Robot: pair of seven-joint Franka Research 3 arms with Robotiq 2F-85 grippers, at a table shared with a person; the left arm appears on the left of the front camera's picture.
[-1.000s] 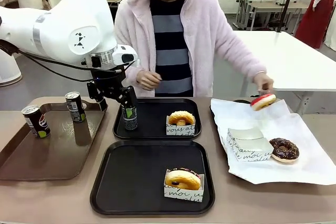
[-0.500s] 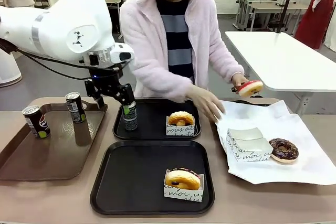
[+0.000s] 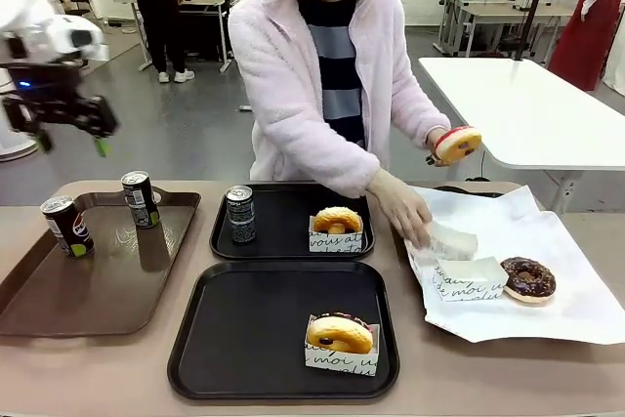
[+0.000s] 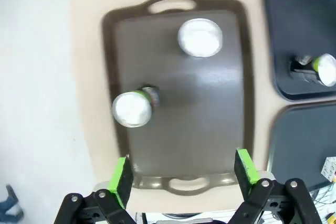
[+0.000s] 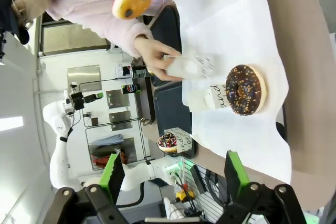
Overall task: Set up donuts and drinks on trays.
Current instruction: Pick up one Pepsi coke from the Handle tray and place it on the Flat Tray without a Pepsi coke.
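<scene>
Left gripper: wide open, empty, above brown tray.
Right gripper: open, empty.
Person's hand: gripping a donut with tongs.
Can: on far tray.

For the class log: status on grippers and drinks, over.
Left gripper open above brown tray. Right gripper open. One can on far tray; near tray has none. Person's hand beside far tray.

We find the left gripper blurred, its arm cut by the frame edge; both black trays run off the left wrist view.
</scene>
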